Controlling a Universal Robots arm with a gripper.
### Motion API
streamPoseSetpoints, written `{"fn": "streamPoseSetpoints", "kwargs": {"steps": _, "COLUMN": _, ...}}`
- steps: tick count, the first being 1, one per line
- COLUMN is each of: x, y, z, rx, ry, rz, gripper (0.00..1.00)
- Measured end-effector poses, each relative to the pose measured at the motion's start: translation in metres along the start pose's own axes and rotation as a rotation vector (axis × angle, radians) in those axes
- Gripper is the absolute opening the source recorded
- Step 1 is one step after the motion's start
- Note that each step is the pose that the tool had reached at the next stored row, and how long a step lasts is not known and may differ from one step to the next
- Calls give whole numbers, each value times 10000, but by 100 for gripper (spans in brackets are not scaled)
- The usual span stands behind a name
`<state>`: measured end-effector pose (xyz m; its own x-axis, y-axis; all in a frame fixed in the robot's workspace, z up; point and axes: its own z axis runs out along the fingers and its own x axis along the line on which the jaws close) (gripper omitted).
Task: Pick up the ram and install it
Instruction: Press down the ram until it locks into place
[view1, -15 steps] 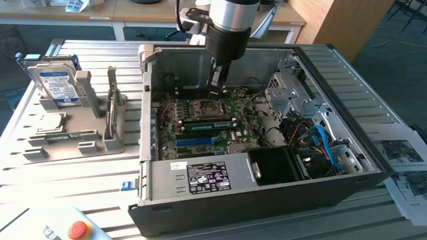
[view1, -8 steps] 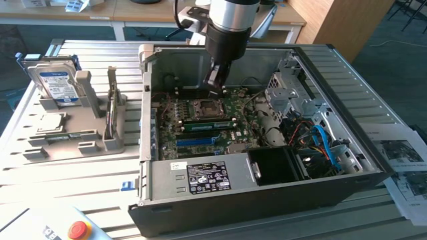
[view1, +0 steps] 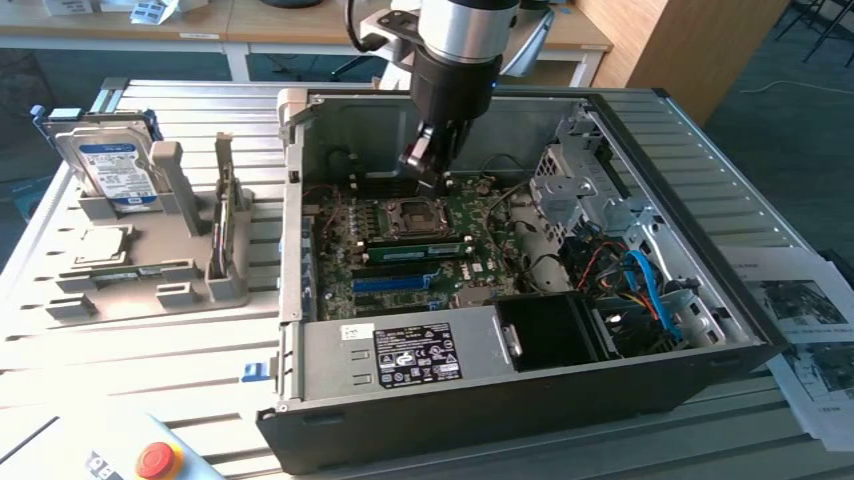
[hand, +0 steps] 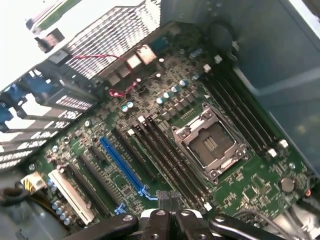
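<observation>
Standing open on the table, the computer case (view1: 534, 380) has the gripper (view1: 424, 165) hanging inside it over the motherboard (hand: 165, 100), fingers together and apparently empty. The ram (view1: 222, 200) appears to stand on edge in the grey rack (view1: 174, 290), on the exterior view's left, its long axis running left to right. It looks light, stiff and fragile; grip the long bare edges, not the chips.

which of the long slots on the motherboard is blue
The long blue slot, lying among the expansion slots beside the black memory slots. Every other long slot is black or white.
</observation>
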<state>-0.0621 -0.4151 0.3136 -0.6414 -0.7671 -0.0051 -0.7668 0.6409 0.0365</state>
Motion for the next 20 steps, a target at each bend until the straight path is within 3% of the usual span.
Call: {"fn": "streamPoseSetpoints", "kwargs": {"steps": 20, "x": 0, "y": 0, "z": 0, "rx": 14, "ry": -123, "rz": 3257, "gripper": 10}}
